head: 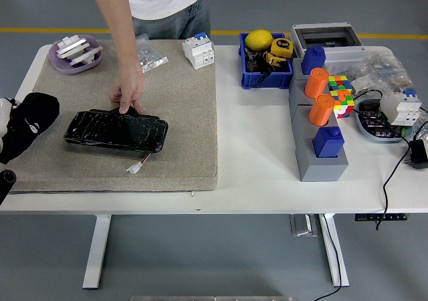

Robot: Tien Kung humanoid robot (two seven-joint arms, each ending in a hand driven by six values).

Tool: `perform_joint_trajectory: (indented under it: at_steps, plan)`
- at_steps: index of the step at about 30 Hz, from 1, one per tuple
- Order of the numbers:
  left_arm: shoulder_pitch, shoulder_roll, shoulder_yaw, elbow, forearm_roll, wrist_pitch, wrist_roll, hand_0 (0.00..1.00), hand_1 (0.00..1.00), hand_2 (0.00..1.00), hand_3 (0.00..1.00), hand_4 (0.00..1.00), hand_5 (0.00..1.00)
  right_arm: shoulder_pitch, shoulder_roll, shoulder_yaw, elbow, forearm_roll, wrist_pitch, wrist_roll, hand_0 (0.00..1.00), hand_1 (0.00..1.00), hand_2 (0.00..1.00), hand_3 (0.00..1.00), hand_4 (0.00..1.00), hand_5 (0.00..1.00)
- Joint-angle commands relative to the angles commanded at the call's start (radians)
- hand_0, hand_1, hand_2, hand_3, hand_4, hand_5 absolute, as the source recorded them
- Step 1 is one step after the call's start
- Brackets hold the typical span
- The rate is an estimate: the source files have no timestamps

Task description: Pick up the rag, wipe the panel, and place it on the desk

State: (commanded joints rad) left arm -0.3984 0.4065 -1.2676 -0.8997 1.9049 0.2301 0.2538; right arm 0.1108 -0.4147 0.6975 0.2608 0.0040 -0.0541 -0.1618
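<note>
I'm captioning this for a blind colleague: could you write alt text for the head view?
A person's hand presses the far edge of a glossy black panel lying on a beige mat, while the robot's left hand, wrapped in a black rag, sits at the mat's left edge. Tool clutter fills the white table to the right.

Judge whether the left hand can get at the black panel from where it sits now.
Probably yes: the left hand lies just left of the black panel with bare mat between; only the person's hand rests on its far edge.
</note>
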Motion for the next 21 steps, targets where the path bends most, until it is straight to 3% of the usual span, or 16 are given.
perform_joint_trajectory:
  at_steps: [4,8,21]
  plan:
    - [0.058,-0.02,-0.053,-0.117,0.045,0.023,0.02,0.218,0.398,0.539,0.459,0.002,0.002,-0.002,0.0,0.002,0.0,0.0,0.002,0.002,0.752,0.631,0.631,0.56,0.9,0.413]
    - [0.094,-0.041,-0.052,-0.214,0.068,0.046,0.032,0.216,0.393,0.548,0.458,0.002,0.002,-0.005,0.002,0.005,-0.001,0.002,0.005,0.003,0.75,0.63,0.631,0.56,0.901,0.414]
    - [0.044,-0.075,0.036,-0.16,0.072,0.063,0.048,0.215,0.396,0.549,0.459,0.002,0.002,0.003,-0.002,0.008,0.001,-0.003,0.003,0.008,0.75,0.631,0.633,0.56,0.905,0.418]
